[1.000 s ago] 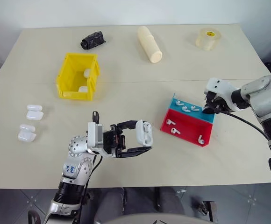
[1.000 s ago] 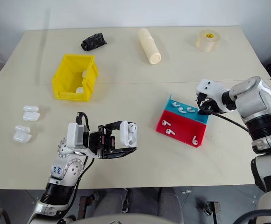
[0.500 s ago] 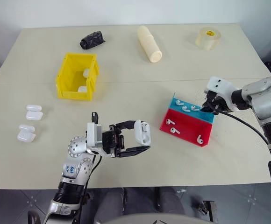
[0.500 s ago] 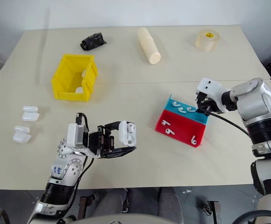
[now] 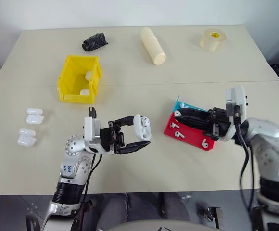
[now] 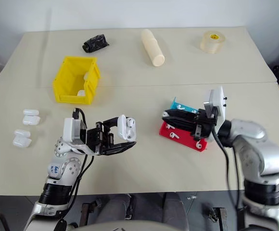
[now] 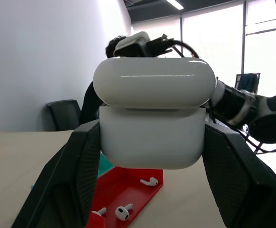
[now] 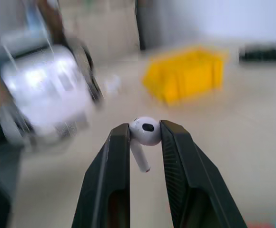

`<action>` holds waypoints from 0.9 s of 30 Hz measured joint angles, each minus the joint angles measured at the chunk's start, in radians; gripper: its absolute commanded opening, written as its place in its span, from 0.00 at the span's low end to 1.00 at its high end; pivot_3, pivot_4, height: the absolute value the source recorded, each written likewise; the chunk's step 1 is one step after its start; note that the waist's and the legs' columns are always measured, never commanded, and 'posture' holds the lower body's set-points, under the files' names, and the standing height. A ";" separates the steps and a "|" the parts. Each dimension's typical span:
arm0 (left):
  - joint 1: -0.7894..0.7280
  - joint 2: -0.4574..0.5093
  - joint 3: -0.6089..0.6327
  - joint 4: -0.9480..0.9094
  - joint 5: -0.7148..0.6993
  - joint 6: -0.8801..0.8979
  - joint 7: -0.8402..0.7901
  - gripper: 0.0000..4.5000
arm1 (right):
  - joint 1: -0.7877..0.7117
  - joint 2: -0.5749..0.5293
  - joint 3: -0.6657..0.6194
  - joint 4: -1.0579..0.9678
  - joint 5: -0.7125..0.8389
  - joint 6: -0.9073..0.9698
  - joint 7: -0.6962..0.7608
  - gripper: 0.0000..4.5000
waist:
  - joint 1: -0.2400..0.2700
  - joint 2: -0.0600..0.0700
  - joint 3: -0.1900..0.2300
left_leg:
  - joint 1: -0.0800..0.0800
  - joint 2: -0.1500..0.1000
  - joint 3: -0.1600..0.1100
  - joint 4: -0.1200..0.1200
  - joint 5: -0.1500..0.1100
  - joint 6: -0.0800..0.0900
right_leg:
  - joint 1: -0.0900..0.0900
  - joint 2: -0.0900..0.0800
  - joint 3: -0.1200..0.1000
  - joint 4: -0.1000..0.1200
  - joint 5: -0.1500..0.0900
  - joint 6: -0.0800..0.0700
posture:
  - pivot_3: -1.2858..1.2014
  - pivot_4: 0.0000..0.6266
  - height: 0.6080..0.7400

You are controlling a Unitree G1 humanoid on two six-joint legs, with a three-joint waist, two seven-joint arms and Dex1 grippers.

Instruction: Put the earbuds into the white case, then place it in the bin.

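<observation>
While left gripper (image 5: 138, 135) clamps glossy rounded white case (image 5: 143, 126) above pale matte table (image 5: 187, 72), lid ajar, right gripper (image 8: 145, 135) pinches smooth stemmed earbud (image 8: 144, 134). Tall-walled yellow bin (image 5: 79, 78) at 10 o'clock; red-and-blue tray (image 5: 192, 134) at 3 o'clock. White wall beyond.

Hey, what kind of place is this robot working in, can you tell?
Probably an office or lab test bench: a plain beige table against a white wall, an office chair and large windows behind, with sorting props such as the yellow bin.
</observation>
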 measured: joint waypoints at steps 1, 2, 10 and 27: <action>-0.003 0.000 0.000 0.000 -0.001 0.006 0.000 0.62 | 0.014 0.033 0.003 -0.022 0.029 -0.003 -0.036 0.12 | 0.000 0.000 0.000 | 0.000 0.000 0.000 0.000 0.000 0.000 | 0.000 0.000 0.000 0.000 0.000 0.000 | 0.52 0.24 1.00; -0.006 0.002 0.000 0.000 -0.001 0.013 0.000 0.62 | 0.028 0.059 0.012 -0.047 0.055 -0.005 -0.074 0.12 | 0.000 0.000 0.000 | 0.000 -0.001 0.000 0.000 0.000 0.000 | 0.000 0.000 0.000 0.000 0.000 0.000 | 0.52 0.24 1.00; -0.040 0.007 0.006 0.000 -0.004 0.094 0.048 0.62 | 0.072 0.126 0.110 -0.119 0.134 -0.039 -0.215 0.12 | 0.000 0.000 0.000 | 0.000 -0.001 -0.001 0.000 0.000 0.000 | 0.000 0.000 0.001 0.000 0.000 0.000 | 0.52 0.24 1.00; -0.055 0.004 0.003 -0.013 -0.009 0.182 0.094 0.62 | 0.127 0.079 0.261 -0.086 0.037 -0.204 -0.168 0.12 | -0.003 0.000 0.000 | 0.000 -0.001 0.000 -0.001 0.000 0.000 | 0.000 0.000 0.001 0.000 0.000 0.000 | 0.52 0.24 1.00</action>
